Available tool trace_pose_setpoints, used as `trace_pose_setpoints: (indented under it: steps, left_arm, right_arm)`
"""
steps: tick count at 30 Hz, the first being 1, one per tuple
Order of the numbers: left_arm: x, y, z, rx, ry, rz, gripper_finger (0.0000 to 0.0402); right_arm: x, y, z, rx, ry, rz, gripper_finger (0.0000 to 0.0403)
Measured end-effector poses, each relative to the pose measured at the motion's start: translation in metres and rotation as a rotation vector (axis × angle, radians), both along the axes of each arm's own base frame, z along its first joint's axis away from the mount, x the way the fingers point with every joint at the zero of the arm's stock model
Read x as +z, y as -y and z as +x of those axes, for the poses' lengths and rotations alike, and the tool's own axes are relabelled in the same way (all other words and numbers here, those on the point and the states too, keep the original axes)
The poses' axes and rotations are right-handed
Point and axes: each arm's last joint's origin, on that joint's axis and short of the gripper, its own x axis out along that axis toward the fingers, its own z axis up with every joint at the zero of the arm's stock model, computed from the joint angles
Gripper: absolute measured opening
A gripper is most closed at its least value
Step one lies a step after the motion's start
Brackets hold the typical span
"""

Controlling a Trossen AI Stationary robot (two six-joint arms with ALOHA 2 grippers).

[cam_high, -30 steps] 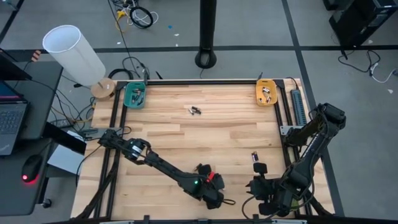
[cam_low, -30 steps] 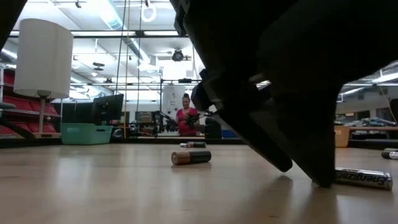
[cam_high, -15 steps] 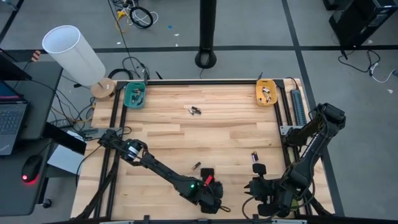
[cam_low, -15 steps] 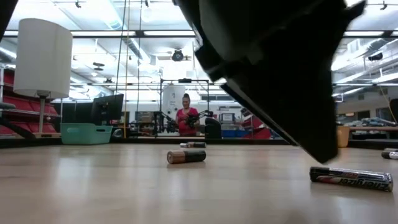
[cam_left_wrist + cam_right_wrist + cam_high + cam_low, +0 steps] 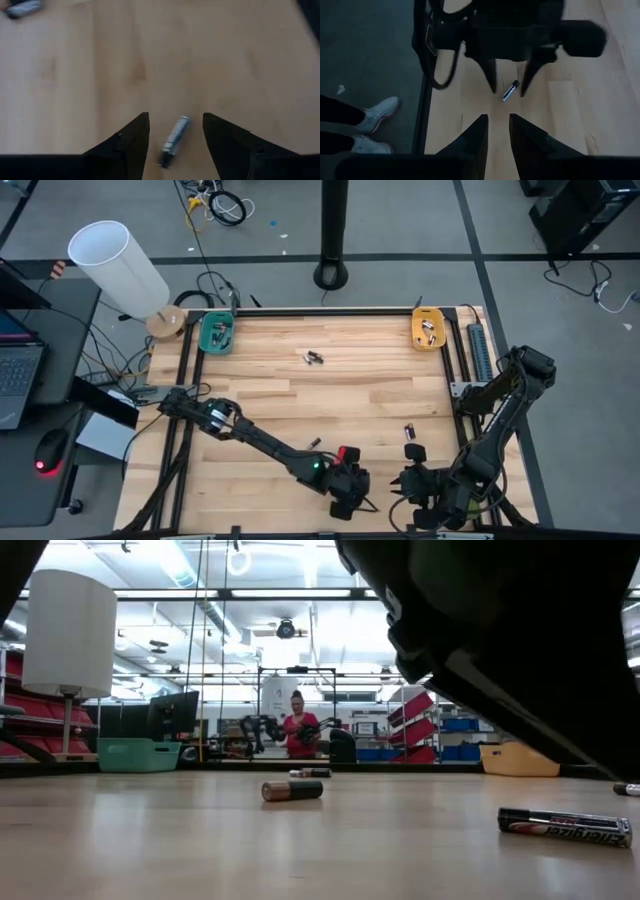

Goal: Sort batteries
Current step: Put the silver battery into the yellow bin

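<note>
A dark battery with a silvery end [image 5: 175,136] lies flat on the wood near the table's front edge, also seen in the low view [image 5: 565,825]. My left gripper [image 5: 175,117] hovers open just above it, one finger to each side, touching nothing; from above the gripper [image 5: 347,498] hides it. A copper-ended battery [image 5: 292,790] lies farther back [image 5: 314,444]. A pair of batteries [image 5: 313,358] lies mid-table and a single battery [image 5: 408,430] at the right. My right gripper [image 5: 498,119] waits at the front right [image 5: 412,480], a narrow bare gap between its fingers.
A teal tray [image 5: 218,333] stands at the far left corner and an orange tray [image 5: 428,328] at the far right, each holding batteries. A person's white shoes [image 5: 375,112] show on the floor past the table's near edge. Bare wood spreads across the middle.
My left gripper has moved toward the table's right edge along the front, risen a little and rolled about its own axis, staying open. This uncovered the copper-ended battery, which has rolled slightly toward the table's left.
</note>
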Motion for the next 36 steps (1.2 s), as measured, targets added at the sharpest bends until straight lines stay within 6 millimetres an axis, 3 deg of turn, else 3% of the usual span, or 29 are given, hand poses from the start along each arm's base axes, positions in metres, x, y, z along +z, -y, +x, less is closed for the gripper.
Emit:
trace_pose_setpoints:
  steps: [8,17,24,29,36]
  left_arm:
    - [-0.030,-0.009,-0.004,-0.075,-0.045,-0.109,0.0167]
    - [-0.043,-0.010,-0.009,-0.078,-0.033,-0.127,0.0025]
    - [-0.037,-0.021,-0.005,0.005,-0.029,-0.156,0.0022]
    - [-0.024,-0.039,-0.003,0.084,-0.024,-0.138,0.0003]
    - [-0.009,-0.073,-0.009,0.229,-0.101,-0.043,0.0007]
  right_arm:
    - [0.000,0.000,0.000,-0.004,-0.001,0.004,0.0087]
    - [0.000,0.001,0.000,-0.001,-0.006,-0.007,0.0087]
    - [-0.002,0.002,-0.002,0.010,-0.019,-0.035,0.0087]
    - [-0.001,0.002,-0.001,0.031,-0.016,-0.052,0.0087]
    - [-0.002,0.006,0.002,0.023,-0.009,-0.088,0.0087]
